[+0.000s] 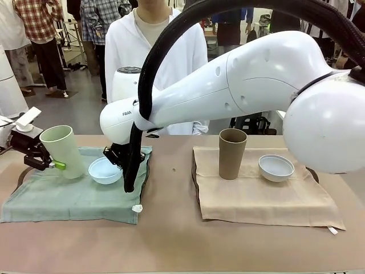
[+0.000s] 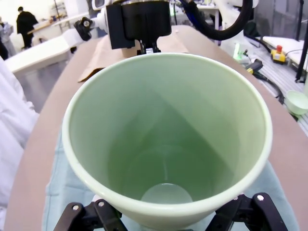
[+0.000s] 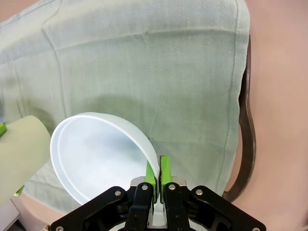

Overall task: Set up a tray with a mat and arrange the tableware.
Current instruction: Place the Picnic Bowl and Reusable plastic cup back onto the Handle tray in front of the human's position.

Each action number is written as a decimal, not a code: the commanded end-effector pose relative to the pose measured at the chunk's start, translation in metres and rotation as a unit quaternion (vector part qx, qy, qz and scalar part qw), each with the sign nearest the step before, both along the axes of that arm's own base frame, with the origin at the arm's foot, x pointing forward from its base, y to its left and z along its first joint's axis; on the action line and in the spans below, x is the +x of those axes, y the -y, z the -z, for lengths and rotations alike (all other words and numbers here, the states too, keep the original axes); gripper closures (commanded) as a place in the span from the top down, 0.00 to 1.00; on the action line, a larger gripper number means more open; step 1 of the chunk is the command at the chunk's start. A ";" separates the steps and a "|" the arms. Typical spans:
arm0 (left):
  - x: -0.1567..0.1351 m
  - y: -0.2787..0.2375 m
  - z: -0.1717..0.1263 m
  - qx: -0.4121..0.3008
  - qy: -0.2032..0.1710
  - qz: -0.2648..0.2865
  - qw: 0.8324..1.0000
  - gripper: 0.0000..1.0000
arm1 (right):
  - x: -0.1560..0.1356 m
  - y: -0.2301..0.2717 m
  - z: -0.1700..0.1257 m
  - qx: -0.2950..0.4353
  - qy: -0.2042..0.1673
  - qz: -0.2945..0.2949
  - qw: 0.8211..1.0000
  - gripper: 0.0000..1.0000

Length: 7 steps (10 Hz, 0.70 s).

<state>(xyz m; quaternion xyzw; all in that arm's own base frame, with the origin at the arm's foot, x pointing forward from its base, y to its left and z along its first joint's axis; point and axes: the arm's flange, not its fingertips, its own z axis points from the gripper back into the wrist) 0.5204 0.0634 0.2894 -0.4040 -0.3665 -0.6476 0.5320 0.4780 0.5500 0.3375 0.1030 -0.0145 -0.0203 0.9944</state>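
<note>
A: Entry, left side first. What has the left gripper [image 1: 57, 165]?

B: The pale green cup [image 1: 63, 150]. Jaws stand wide, one green pad on each side of the cup's lower body, clamped on it. The cup tilts with its mouth up and to the left, over the far left part of the green mat [image 1: 68, 200]. The left wrist view looks straight down into the cup [image 2: 166, 144]; whether its base touches the mat I cannot tell.

A: And the right arm?

B: It reaches across the middle to the left half of the table [image 1: 171, 240]. The right gripper [image 3: 158, 174] has its green pads pinched nearly together on the near rim of the light blue bowl [image 3: 96, 159], so it is closed on that thin wall. From the front, the bowl [image 1: 105, 170] sits on the green mat just right of the green cup, apparently close to touching it.

A: Tray?

B: A dark tray rim [image 3: 246, 144] shows past the mat's edge in the right wrist view; the mat covers it.

A: Right half?

B: A beige mat [image 1: 268, 200] holds the brown cup [image 1: 232, 153], upright, and to its right the whitish-blue bowl [image 1: 276, 168], near but apart. A person in white [image 1: 154, 45] stands at the far side.
</note>
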 end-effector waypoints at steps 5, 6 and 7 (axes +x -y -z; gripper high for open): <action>0.017 0.005 0.016 0.017 -0.005 -0.003 1.000 0.84 | 0.009 -0.002 0.009 0.015 -0.004 -0.009 1.000 0.05; 0.017 0.006 0.018 0.022 -0.007 -0.006 1.000 1.00 | 0.008 0.000 0.010 0.015 -0.003 -0.010 1.000 0.65; 0.016 0.006 0.018 0.029 -0.006 -0.008 1.000 1.00 | 0.006 -0.001 0.008 0.011 -0.001 -0.011 1.000 0.65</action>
